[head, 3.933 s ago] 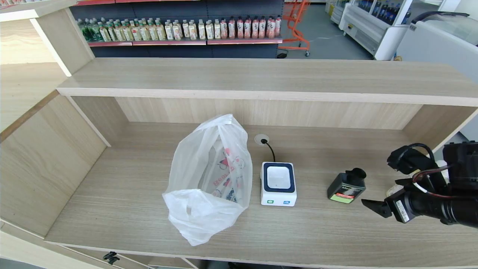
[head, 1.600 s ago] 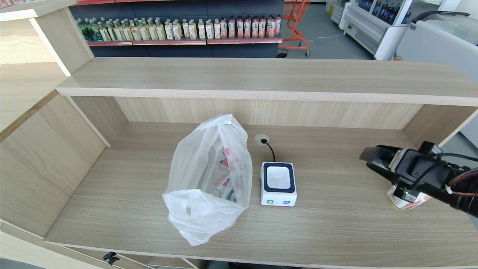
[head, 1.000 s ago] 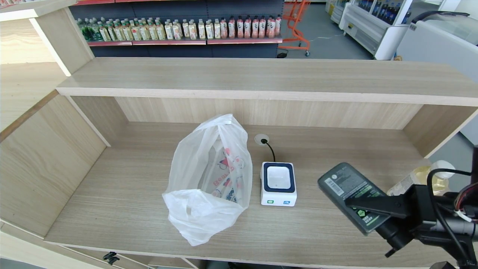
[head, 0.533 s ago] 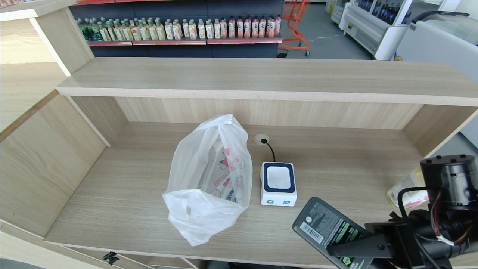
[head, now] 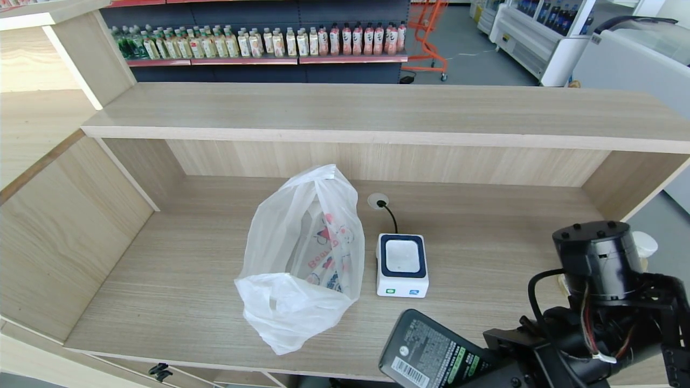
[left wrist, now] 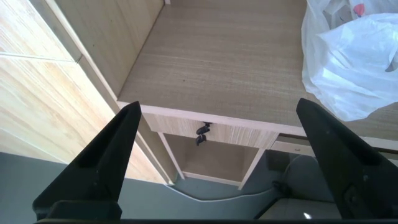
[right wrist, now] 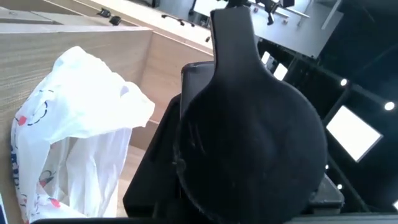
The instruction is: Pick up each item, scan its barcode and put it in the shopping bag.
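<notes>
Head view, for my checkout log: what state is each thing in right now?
shopping bag: open, standing, nothing inside.
scanner: cabled, window facing up.
dark bottle: gripped off the counter, barcode side up.
right tool: shut on dark bottle.
left tool: open, holding nothing.
white-capped bottle: capped, mostly hidden.

Head view's lower edge cuts off the black bottle [head: 428, 353]

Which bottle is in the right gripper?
The dark bottle, barcode label facing up, above the counter's front edge; the white-capped bottle, farther back, is not gripped.
</notes>
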Controlling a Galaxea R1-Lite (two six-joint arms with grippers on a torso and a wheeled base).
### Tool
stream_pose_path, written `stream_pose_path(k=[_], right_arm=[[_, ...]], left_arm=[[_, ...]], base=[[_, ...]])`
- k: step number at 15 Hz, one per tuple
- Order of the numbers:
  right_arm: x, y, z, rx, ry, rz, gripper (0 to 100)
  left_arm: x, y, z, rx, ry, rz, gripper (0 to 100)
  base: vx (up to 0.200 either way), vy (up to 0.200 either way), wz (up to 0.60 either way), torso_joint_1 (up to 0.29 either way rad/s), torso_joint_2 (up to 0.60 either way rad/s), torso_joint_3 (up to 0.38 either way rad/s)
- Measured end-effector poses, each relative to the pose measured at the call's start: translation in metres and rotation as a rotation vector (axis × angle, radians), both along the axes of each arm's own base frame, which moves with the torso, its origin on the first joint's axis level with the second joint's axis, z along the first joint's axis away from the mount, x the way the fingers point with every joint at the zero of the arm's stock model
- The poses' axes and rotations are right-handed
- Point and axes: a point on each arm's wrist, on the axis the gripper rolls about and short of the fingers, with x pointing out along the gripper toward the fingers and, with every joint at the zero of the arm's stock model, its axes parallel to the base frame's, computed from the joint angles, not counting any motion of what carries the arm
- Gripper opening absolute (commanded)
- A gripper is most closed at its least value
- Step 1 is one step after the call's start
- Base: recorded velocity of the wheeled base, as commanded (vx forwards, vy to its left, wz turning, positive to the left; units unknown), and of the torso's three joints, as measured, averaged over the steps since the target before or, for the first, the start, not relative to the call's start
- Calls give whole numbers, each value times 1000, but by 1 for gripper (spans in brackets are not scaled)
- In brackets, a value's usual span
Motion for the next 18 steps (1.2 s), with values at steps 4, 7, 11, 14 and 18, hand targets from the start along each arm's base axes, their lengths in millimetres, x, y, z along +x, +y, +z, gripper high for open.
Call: stream_pose_path(k=[4,7,11,14,18], right_arm=[[0,-2,3,18,-30,-7,0],[0,-5,4,34,-58,-19,0],[-2,-7,5,39,-65,-23,0],[-3,-9,7,36,-24,-38,0],[9,-18,34,34,518,-237,0]], left_arm=[[0,0,0,0,0,0,100],[0,0,0,0,0,0,100],[0,0,0,0,0,0,100],[0,0,0,0,0,0,100],[0,0,0,0,0,0,100]], base=[[0,0,0,0,0,0],[0,0,0,0,0,0],[0,0,0,0,0,0],[0,0,0,0,0,0],[0,0,0,0,0,0]])
